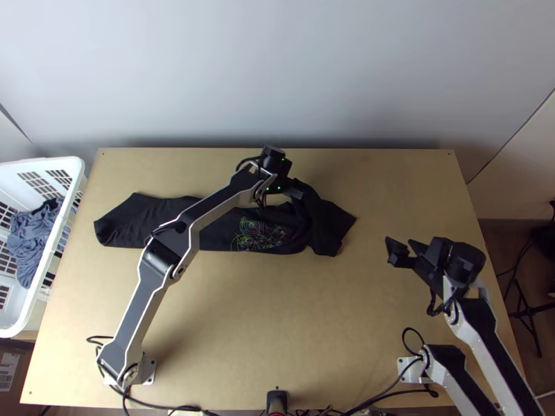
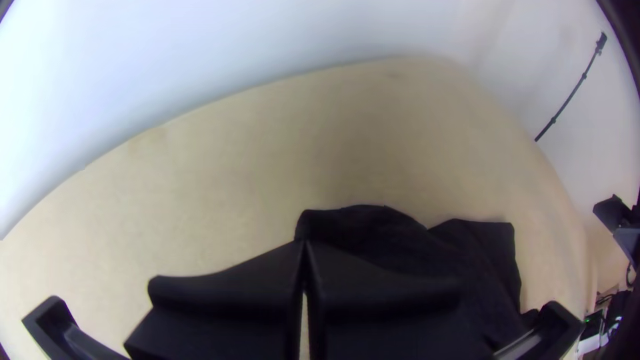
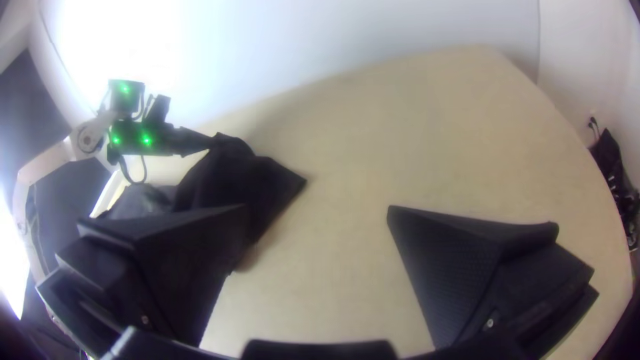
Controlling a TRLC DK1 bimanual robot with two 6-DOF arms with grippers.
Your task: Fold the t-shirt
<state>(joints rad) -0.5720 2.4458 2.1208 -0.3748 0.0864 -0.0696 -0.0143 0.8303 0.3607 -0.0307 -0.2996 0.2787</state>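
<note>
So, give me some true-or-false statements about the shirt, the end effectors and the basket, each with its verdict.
1. The left end effector grips the shirt. True.
2. The right end effector is shut on the shirt. False: it is open, away from the shirt.
3. In the top view, the basket is at the left edge. True.
4. The shirt lies in the basket. False: it lies on the table.
5. Coloured lines mark the shirt. True.
</note>
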